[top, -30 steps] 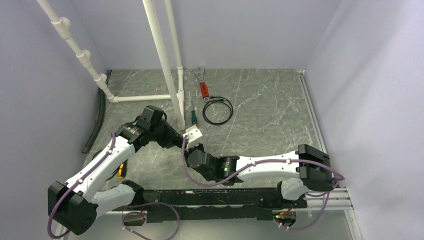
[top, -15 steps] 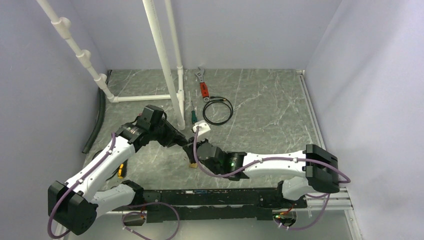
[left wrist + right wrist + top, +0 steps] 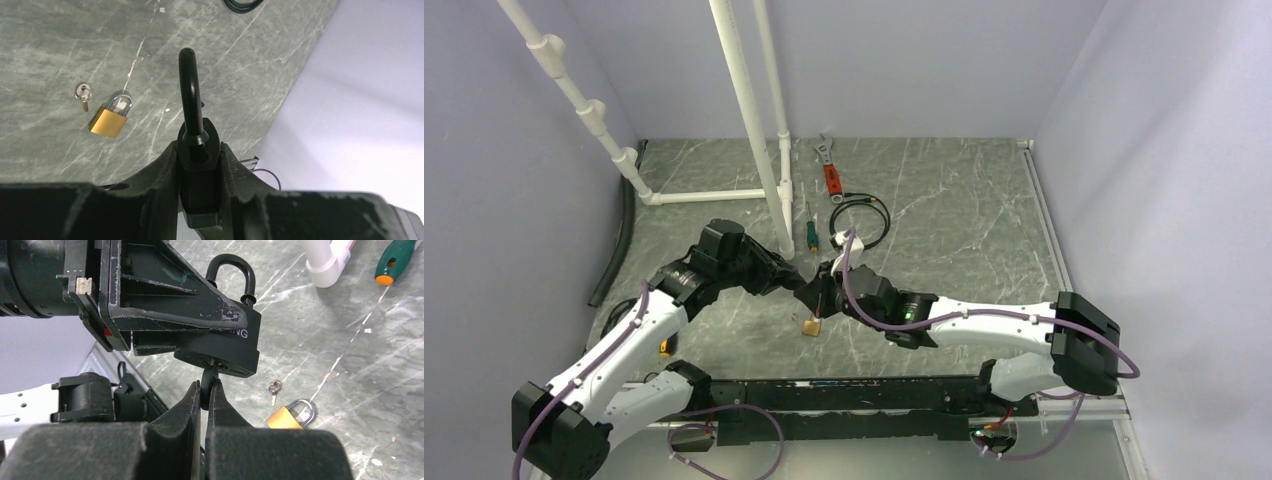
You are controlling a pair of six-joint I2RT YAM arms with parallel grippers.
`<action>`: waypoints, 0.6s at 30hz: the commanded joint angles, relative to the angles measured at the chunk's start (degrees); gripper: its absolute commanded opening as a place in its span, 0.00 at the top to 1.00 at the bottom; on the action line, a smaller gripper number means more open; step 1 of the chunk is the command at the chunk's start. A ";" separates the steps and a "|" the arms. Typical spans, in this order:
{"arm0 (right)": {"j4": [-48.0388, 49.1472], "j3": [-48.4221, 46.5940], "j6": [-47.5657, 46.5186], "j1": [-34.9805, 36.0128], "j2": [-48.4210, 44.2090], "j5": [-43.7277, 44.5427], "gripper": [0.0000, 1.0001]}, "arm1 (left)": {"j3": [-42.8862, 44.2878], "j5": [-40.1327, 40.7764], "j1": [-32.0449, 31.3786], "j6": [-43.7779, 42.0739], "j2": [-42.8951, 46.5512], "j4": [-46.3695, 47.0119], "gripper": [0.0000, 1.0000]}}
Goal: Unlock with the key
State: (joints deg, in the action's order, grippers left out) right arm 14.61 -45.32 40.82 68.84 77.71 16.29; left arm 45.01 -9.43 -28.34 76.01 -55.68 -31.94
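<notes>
Key (image 3: pixel 209 381) points from right pincer (image 3: pixel 204 392) into black padlock (image 3: pixel 235 347).

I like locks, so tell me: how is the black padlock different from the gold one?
The black padlock is held in the air by the left gripper; the gold padlock lies flat on the table. The black padlock has the key at its keyhole, pinched by the right gripper; the gold padlock has a small silver key lying loose beside it. Both look shut.
</notes>
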 commanded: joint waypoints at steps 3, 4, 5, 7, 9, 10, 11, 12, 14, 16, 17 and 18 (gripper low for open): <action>4.15 -0.20 6.90 -3.40 -3.33 -3.87 1.00 | -1.21 -6.05 -1.02 -1.53 5.49 7.72 1.00; 4.35 -0.18 6.60 -3.44 -3.57 -4.64 1.00 | -1.32 -5.67 -1.04 -1.61 5.82 7.68 1.00; 4.70 0.13 6.36 -3.45 -4.03 -5.17 1.00 | -1.37 -5.28 -1.02 -1.83 6.11 7.54 1.00; 4.96 0.82 6.23 -3.53 -4.90 -5.71 0.92 | -1.34 -4.21 -1.02 -2.29 6.68 6.77 1.00; 4.96 1.33 5.67 -3.62 -5.71 -6.44 0.76 | -1.17 -2.95 -1.02 -2.85 7.25 5.80 1.00; 4.83 1.56 5.55 -3.62 -6.01 -6.64 0.70 | -1.24 -2.70 -1.02 -3.07 7.52 5.63 1.00; 4.88 1.82 5.44 -3.70 -6.35 -7.08 0.65 | -1.36 -2.11 -1.02 -3.28 7.90 5.63 1.00; 4.93 2.17 5.20 -3.71 -6.67 -7.50 0.61 | -1.52 -1.76 -1.02 -3.58 8.26 5.73 1.00; 5.45 2.91 5.04 -3.71 -7.28 -8.47 0.54 | -1.95 -1.12 -1.02 -4.08 9.19 6.39 1.00; 5.65 3.83 5.01 -3.79 -8.15 -9.29 0.51 | -2.48 -0.51 -1.02 -4.55 10.24 6.93 1.00; 5.99 4.36 4.95 -3.88 -8.71 -9.57 0.49 | -2.70 -0.20 -1.02 -4.83 10.74 7.04 1.00; 6.72 5.10 4.75 -4.00 -9.29 -10.10 0.46 | -2.88 -0.01 -0.97 -5.09 11.28 7.24 1.00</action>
State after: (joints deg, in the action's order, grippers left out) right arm 17.23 -42.33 45.32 65.21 71.05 8.34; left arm 41.98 -9.61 -29.12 72.84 -47.27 -29.85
